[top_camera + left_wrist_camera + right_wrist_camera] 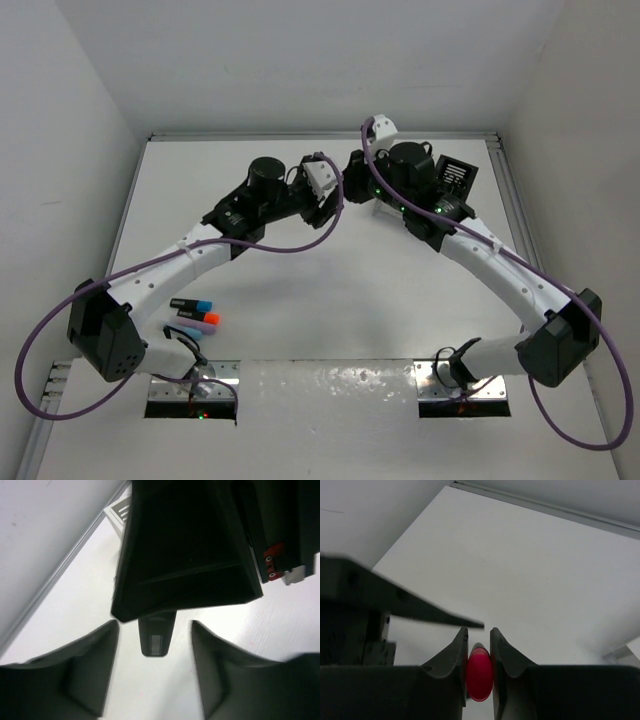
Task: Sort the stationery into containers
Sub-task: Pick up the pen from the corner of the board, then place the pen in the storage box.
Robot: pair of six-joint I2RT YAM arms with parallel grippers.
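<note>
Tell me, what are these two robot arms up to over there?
They are sorting stationery into desk organisers. Both arms reach to the far middle of the table. The right gripper is pinched shut on a red pen. The left gripper has its jaws apart, with a narrow dark thing between them that I cannot identify. A black organiser stands at the far right, and a few highlighters lie loose near the left arm's base, not yet put away.

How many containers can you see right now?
2: black container at far right behind the right arm; white container, partly hidden, in the left wrist view.
</note>
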